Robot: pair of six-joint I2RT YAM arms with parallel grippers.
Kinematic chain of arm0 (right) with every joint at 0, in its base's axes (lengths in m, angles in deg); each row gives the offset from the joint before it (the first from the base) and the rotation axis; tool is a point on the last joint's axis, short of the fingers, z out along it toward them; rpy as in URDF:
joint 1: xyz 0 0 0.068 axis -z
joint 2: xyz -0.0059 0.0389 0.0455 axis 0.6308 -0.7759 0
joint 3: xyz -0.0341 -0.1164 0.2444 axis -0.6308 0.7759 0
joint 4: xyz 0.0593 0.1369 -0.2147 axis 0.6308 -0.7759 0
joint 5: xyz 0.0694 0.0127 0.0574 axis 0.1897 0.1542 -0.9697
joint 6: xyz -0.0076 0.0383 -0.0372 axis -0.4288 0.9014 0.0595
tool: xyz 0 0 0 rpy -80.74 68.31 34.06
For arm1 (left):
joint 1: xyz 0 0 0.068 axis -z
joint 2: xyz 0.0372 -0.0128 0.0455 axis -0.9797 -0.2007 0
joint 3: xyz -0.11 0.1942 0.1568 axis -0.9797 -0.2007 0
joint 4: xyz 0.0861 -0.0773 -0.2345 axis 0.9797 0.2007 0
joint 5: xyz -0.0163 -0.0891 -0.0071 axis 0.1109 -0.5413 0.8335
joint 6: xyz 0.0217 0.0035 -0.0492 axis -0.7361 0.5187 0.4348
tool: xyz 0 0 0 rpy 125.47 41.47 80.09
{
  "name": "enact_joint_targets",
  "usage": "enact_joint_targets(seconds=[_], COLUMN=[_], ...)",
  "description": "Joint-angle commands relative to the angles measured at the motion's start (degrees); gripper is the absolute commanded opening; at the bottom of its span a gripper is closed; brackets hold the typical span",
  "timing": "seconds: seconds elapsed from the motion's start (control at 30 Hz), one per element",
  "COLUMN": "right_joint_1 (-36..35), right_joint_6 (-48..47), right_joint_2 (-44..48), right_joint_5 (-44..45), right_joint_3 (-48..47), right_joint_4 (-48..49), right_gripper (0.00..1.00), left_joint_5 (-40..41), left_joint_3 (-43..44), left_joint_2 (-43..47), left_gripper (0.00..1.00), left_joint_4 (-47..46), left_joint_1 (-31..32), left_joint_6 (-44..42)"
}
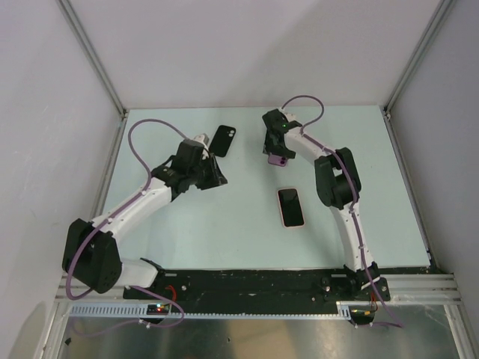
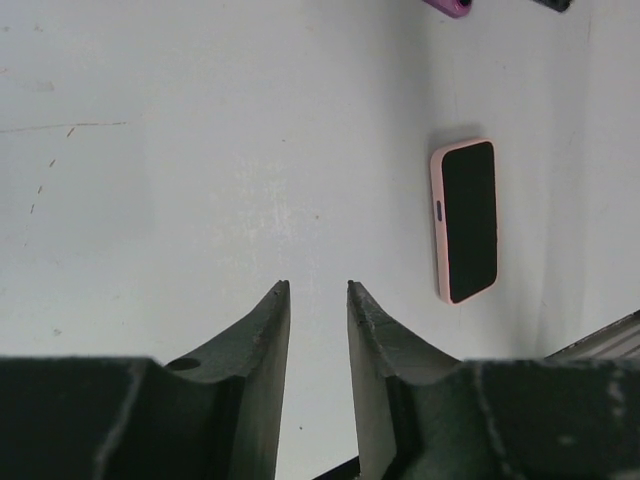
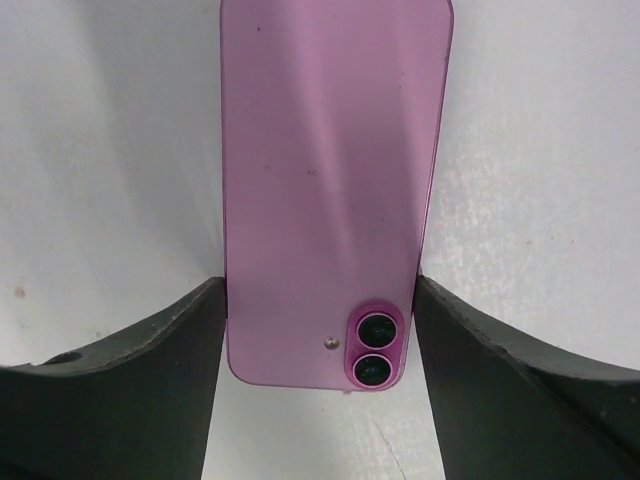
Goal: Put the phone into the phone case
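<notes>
Right gripper point(image 3: 318, 284) straddles purple phone point(image 3: 330, 180), lying camera-side up on worktop point(image 3: 540, 150); jaws seemingly pinch its long edges, ready to lift. Left gripper point(image 2: 318, 288) narrowly apart, empty, waiting beside black phone case point(image 1: 223, 140).

One purple phone point(image 3: 320, 180), one pink-cased phone point(image 1: 291, 207), one black case point(image 1: 223, 140)

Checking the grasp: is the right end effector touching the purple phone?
Touching. Right wrist view: right end effector fingers flush on both edges of purple phone, no gap.
</notes>
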Motion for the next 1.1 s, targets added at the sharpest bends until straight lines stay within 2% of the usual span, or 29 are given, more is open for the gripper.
enact_joint_targets(seconds=[0.0, 0.13, 0.27, 0.4, 0.67, 0.83, 1.07], right_joint_1=[-2.85, -5.22, -7.2, -9.08, -9.87, -10.66, -10.83], right_joint_6=[-5.05, -9.26, -11.23, -11.8, -9.42, -8.92, -8.63], right_joint_2=[4.62, 11.11, 15.66, 18.36, 21.32, 21.04, 19.99], right_joint_5=[-9.5, -19.21, -30.29, -36.57, -44.72, -46.14, -46.67], right_joint_3=[8.13, 17.05, 23.87, 28.92, 38.51, 39.84, 39.85], right_joint_4=[-1.04, 6.34, 11.26, 14.95, 22.09, 23.62, 24.19], right_gripper=[0.41, 0.38, 0.38, 0.37, 0.36, 0.36, 0.36], left_joint_5=[-2.96, -3.26, -6.74, -9.2, -10.78, -13.38, -14.32], left_joint_3=[-2.08, -3.95, -6.76, -7.96, -4.93, -2.53, -0.09], left_joint_2=[0.5, -0.18, -2.44, -6.33, -16.65, -23.11, -27.41], left_gripper=[0.36, 0.45, 0.57, 0.66, 0.68, 0.65, 0.59], left_joint_4=[-3.14, -5.87, -11.52, -17.02, -22.17, -25.05, -26.17], left_joint_1=[-3.1, -4.57, -6.81, -8.19, -9.33, -9.33, -9.37], left_joint_6=[3.03, 5.21, 9.51, 12.93, 15.62, 16.14, 16.32])
